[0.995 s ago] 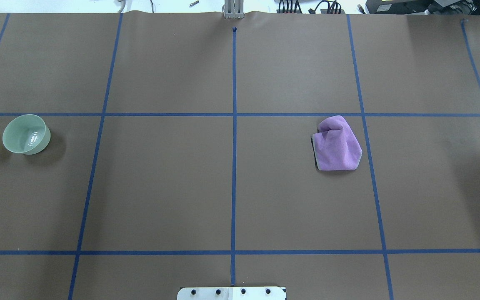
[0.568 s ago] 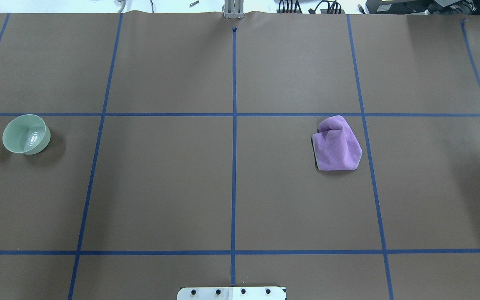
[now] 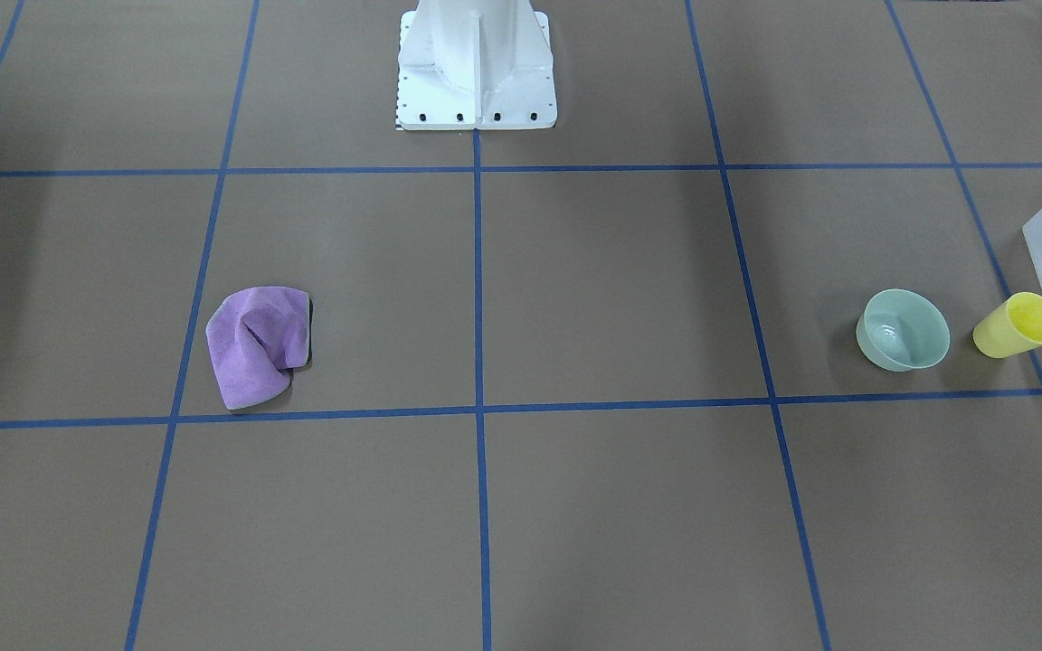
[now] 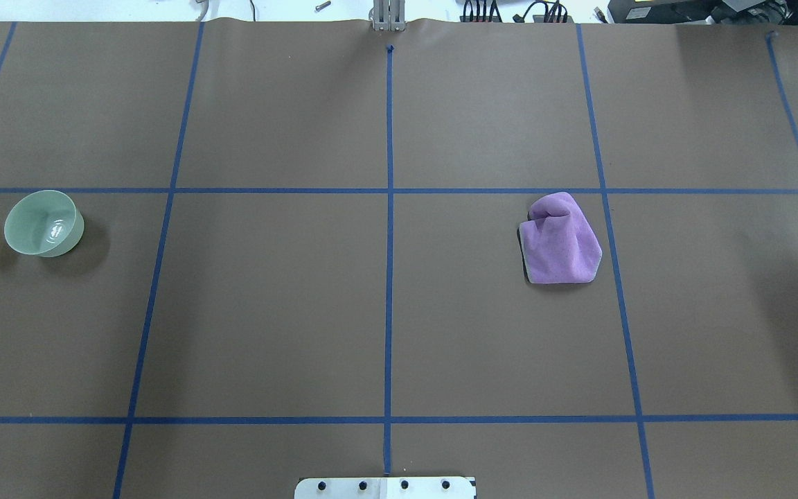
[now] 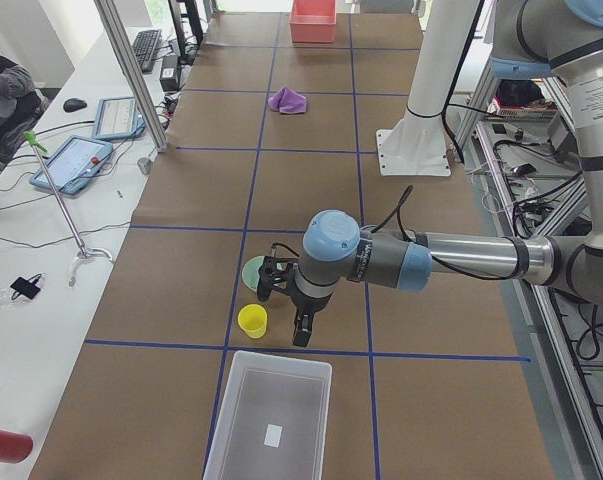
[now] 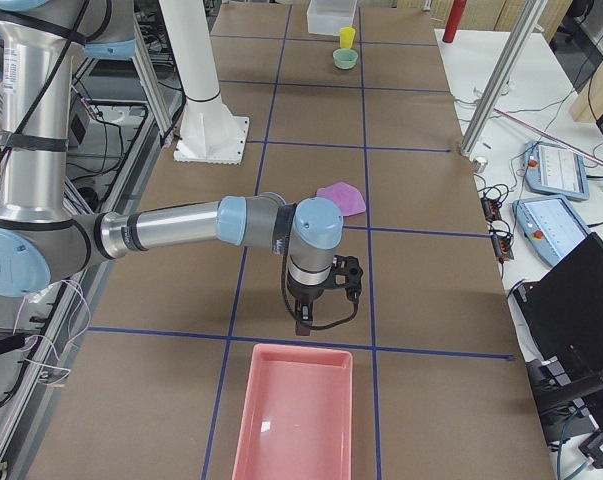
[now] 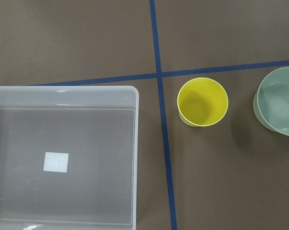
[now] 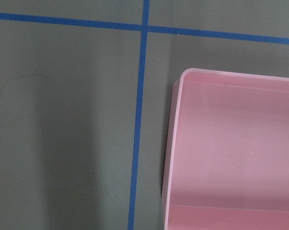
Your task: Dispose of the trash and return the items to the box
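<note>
Two items were found upright on the brown surface (image 4: 267, 312), mouths up: the yellow cup (image 7: 202, 101) and the mint-green bowl (image 7: 278, 105). They were set just beside each other without touching. The cup was placed between the bowl and the frosted white box (image 7: 101, 143), near the box's short wall but apart from it, with a blue tape line (image 7: 164, 158) running through the gap. Neither item was inside the box, and a small white square was seen on the box's floor.

The left fingers (image 5: 300, 332) were held pointing down above the surface, close to the cup and the bowl and just short of the box. Whether they were released or clenched could not be told, as they were shown only from the side.

The right fingers (image 6: 300, 320) were held pointing down near the end of a pink tray (image 8: 230, 153); their state could not be told either. A crumpled purple cloth (image 3: 259, 344) was left on the robot's right half of the surface.
</note>
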You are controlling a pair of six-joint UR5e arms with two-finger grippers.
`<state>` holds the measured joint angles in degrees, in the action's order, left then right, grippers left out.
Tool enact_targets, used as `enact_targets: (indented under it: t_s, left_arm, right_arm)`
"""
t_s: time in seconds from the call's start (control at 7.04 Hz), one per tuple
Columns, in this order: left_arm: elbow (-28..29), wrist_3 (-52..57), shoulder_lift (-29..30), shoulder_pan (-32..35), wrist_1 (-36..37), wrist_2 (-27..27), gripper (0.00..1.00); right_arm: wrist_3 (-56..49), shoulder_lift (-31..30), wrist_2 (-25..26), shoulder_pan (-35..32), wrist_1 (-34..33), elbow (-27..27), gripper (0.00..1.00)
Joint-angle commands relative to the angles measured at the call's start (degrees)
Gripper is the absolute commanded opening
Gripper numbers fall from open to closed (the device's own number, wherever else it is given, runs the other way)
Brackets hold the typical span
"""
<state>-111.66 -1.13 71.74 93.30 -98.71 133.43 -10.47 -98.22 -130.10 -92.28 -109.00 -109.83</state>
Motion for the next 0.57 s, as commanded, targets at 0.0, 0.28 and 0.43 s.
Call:
enact_targets:
  t_s: [0.0,0.28,0.43]
  left_arm:
    - [-0.9,0.3,0.6,0.0,-5.9,0.2,0.98]
    - [-0.6,-0.1,-3.3,0.5,-13.9,3.8,0.98]
    - [-1.0,0.2,-3.3,0.3,-13.9,4.5,0.99]
  right_arm:
    - [0.0,0.5,-0.1,0.0,4.5,-2.7,1.0]
    - [1.4,0.5,-1.0,0.1,15.7,-3.0,1.0]
    - [9.3,1.9,-4.1,2.4,15.9,-5.3,1.0]
